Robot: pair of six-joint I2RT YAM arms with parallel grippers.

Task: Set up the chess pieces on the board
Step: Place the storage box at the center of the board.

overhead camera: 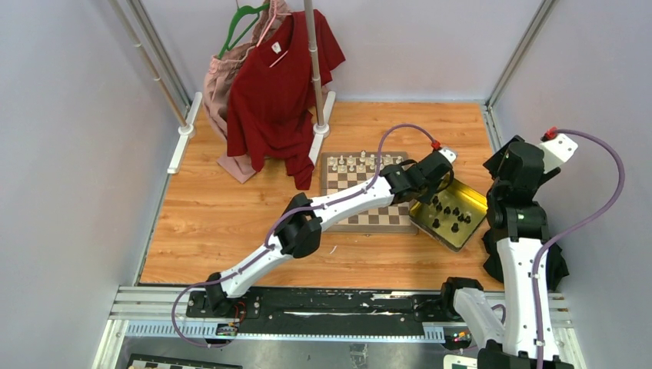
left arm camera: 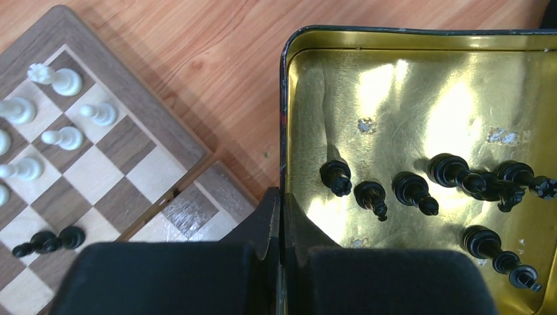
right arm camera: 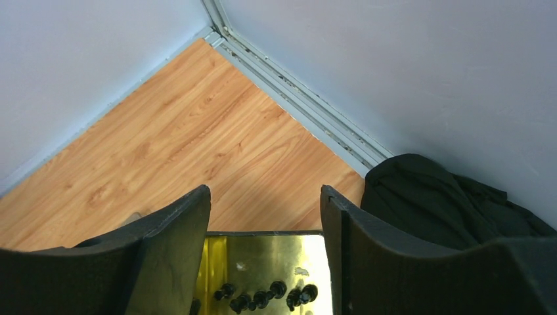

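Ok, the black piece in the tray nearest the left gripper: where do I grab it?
Take the black piece by its narrow upper part, straight down from above. It looks upright in the tray, and the wall side is bare, so close across the row, clear of its neighbour.

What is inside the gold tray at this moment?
Only black chess pieces show inside the gold tray, bunched in one half; the rest is bare metal. The left gripper covers the tray's corner nearest its camera, so anything lying there is hidden.
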